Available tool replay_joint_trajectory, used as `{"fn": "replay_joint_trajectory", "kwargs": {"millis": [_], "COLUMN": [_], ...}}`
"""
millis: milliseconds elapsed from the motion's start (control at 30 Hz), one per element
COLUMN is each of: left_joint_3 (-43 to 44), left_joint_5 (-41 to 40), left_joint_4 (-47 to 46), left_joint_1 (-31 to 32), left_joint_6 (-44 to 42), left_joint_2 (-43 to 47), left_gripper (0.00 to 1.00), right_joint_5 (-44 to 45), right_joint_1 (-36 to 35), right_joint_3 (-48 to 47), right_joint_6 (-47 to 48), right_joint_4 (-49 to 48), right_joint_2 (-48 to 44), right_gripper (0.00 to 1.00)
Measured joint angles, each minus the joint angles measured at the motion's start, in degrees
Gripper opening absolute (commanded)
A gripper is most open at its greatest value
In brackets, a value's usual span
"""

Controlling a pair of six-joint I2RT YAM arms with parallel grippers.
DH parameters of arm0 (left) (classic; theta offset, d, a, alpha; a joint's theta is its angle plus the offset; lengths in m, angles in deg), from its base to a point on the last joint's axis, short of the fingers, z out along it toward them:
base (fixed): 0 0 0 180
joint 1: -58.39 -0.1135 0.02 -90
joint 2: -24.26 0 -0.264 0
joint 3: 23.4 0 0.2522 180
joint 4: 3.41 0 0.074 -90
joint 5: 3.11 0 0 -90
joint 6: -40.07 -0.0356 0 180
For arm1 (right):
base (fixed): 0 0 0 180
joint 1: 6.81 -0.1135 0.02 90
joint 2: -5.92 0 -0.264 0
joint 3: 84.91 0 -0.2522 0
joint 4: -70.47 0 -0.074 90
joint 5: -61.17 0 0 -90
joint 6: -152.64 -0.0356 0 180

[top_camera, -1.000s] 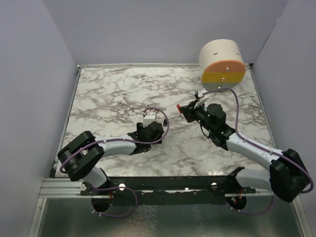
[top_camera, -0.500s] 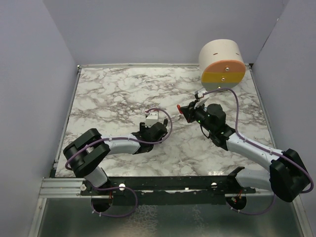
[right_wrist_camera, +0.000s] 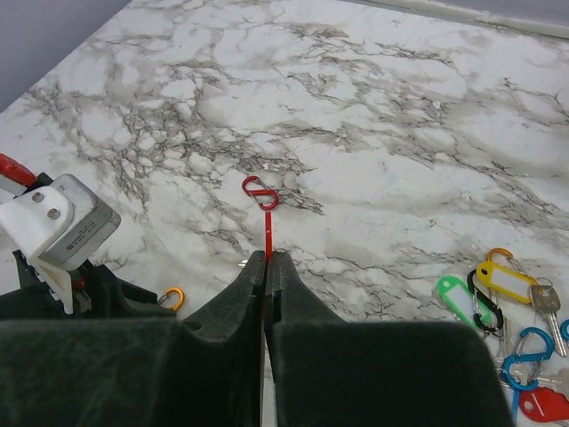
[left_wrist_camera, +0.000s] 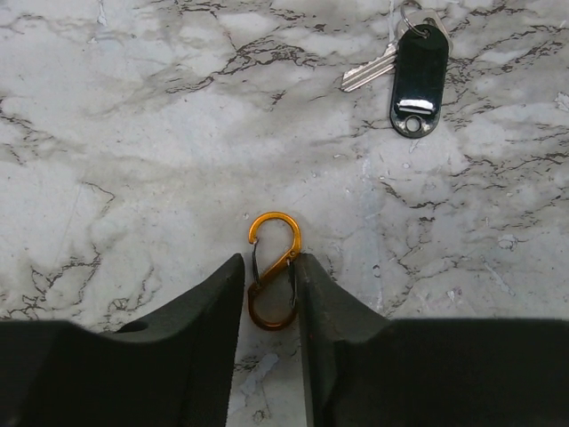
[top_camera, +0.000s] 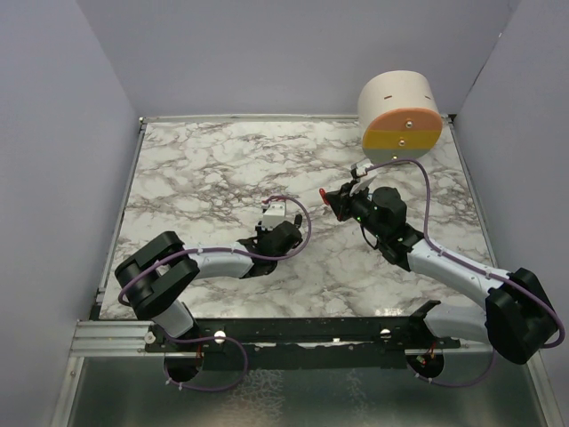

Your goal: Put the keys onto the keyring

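An orange S-shaped wire clip (left_wrist_camera: 272, 269), a loop of the keyring kind, lies flat on the marble between my left gripper's (left_wrist_camera: 269, 262) fingers. The jaws stand narrowly open: the right finger touches the clip and a sliver of gap shows at the left finger. My right gripper (right_wrist_camera: 267, 255) is shut on a flat red tag (right_wrist_camera: 267, 233) seen edge-on, with a red S-clip (right_wrist_camera: 260, 191) at its far end, held above the table. A bunch of keys (right_wrist_camera: 498, 307) with green, yellow, blue and red tags lies to the right. A metal key on a black tag (left_wrist_camera: 418, 76) lies ahead of the left gripper.
A beige drum with an orange and yellow face (top_camera: 400, 116) stands at the back right corner. The left wrist's grey camera block (right_wrist_camera: 58, 222) sits close to the right gripper's left side. Grey walls close the table (top_camera: 204, 160) at the left, back and right.
The left wrist has shifted slightly right and its jaws have narrowed around the orange clip. The right arm has held still with the red tag.
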Motion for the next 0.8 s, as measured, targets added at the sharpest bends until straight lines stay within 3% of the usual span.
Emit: {"fn": "replay_joint_trajectory", "kwargs": {"millis": [133, 300, 600, 800], "left_joint_3": [0.0, 0.0, 0.0, 1.6], "left_joint_5": [0.0, 0.0, 0.2, 0.2], "left_joint_4": [0.0, -0.5, 0.8, 2.4], "left_joint_1": [0.0, 0.3, 0.3, 0.3], "left_joint_6": [-0.1, -0.7, -2.2, -4.7], "left_joint_2": [0.0, 0.0, 1.4, 6.9], "left_gripper": [0.08, 0.00, 0.00, 0.00], "right_joint_5": [0.0, 0.0, -0.1, -1.5], "right_joint_1": [0.0, 0.0, 0.0, 0.0], "right_joint_3": [0.0, 0.0, 0.0, 1.3], "right_joint_6": [0.0, 0.0, 0.0, 0.5], "right_joint_4": [0.0, 0.0, -0.1, -1.8], "right_joint_2": [0.0, 0.0, 0.5, 1.0], "right_gripper": [0.01, 0.01, 0.01, 0.01]}}
